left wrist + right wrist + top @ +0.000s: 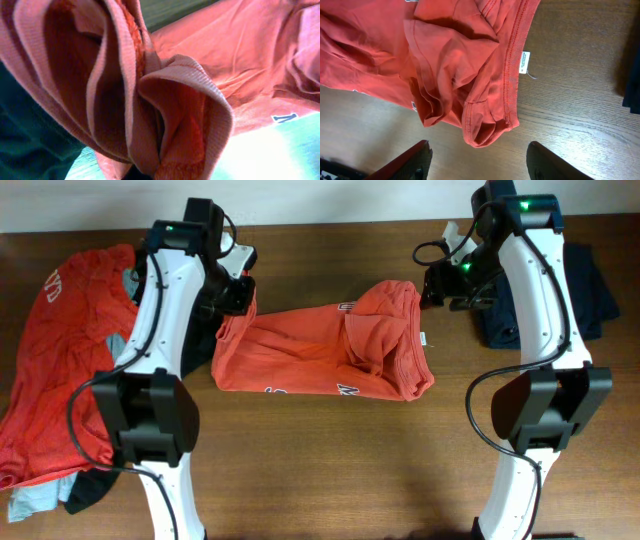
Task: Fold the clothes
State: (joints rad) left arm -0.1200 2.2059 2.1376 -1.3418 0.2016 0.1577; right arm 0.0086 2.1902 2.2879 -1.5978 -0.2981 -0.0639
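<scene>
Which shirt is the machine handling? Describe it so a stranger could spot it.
At the middle of the wooden table lies an orange-red T-shirt, roughly folded into a strip. Unlike the orange-red shirt spread at the table's left, it lies alone, with a white tag at its right edge and its left end pinched by the left gripper.

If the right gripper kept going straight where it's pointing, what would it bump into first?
Probably the bunched edge of the orange shirt, lying just ahead of the open right gripper. Depth is unclear, so it might touch the wooden table first.
</scene>
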